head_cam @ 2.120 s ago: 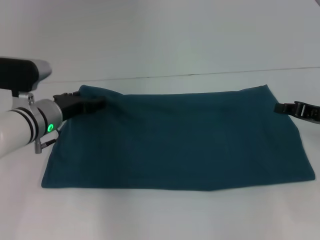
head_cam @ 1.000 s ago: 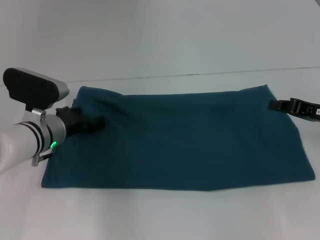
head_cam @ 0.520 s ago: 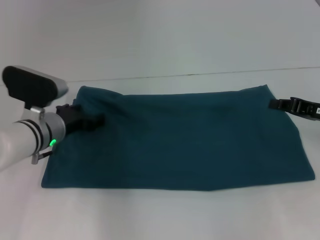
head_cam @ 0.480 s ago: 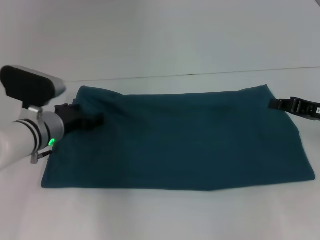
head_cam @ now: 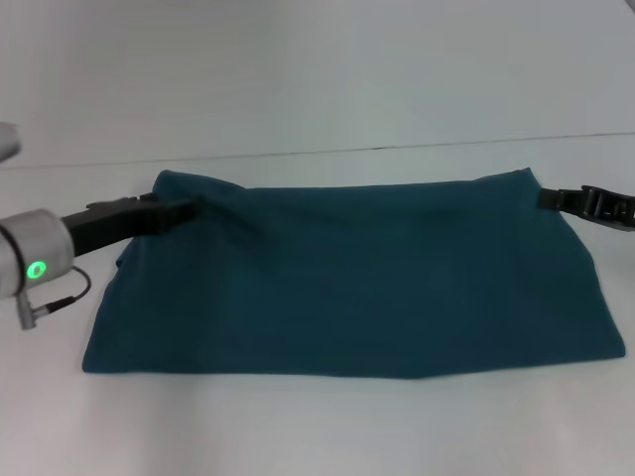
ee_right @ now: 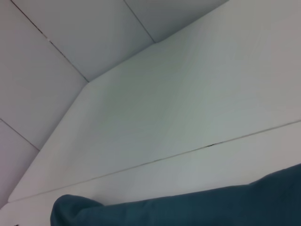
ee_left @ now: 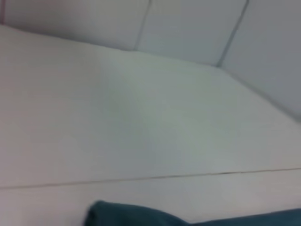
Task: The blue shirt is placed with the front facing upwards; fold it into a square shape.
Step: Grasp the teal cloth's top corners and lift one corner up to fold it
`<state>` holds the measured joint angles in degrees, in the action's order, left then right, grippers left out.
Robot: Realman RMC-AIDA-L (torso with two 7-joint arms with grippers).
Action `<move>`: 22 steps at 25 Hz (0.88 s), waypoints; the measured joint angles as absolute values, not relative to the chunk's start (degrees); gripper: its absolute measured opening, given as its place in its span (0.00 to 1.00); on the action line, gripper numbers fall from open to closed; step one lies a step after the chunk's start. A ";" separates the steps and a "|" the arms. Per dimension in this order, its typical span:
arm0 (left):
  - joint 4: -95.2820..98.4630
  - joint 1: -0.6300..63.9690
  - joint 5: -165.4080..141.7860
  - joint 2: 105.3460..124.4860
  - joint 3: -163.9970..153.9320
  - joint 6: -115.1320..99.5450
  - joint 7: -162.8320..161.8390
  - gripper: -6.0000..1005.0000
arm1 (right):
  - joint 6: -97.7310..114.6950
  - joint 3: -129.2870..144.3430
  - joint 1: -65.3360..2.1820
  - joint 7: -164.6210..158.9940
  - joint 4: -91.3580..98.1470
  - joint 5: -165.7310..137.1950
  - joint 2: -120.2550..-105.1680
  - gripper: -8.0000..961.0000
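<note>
Two claws flanked the blue shirt (head_cam: 347, 278), which lay flat on the white worktop (head_cam: 317, 426) with its long axis left to right, the left claw (head_cam: 179, 210) at its far-left corner, the right claw (head_cam: 552, 198) at its far-right corner, grips unreadable.

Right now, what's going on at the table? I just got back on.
The blue shirt lies on the white table as a wide flat band, no lettering showing. The left gripper is at its far left corner and the right gripper at its far right corner, both low at the cloth's far edge. It is not yet a square.
</note>
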<state>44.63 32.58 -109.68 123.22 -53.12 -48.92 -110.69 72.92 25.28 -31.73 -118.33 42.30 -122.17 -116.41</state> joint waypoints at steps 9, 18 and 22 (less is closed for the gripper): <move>49.70 29.16 -112.46 123.19 -44.74 -68.02 -113.80 0.77 | 73.87 26.81 -31.10 -114.27 42.00 -122.24 -116.36 0.11; 50.63 28.52 -118.44 122.88 -41.85 -75.44 -114.30 0.78 | 79.47 26.39 -30.16 -104.33 42.09 -122.17 -116.25 0.27; 50.76 28.16 -118.67 122.90 -40.13 -77.01 -115.09 0.78 | 82.13 26.35 -29.44 -102.31 42.25 -122.16 -115.76 0.41</move>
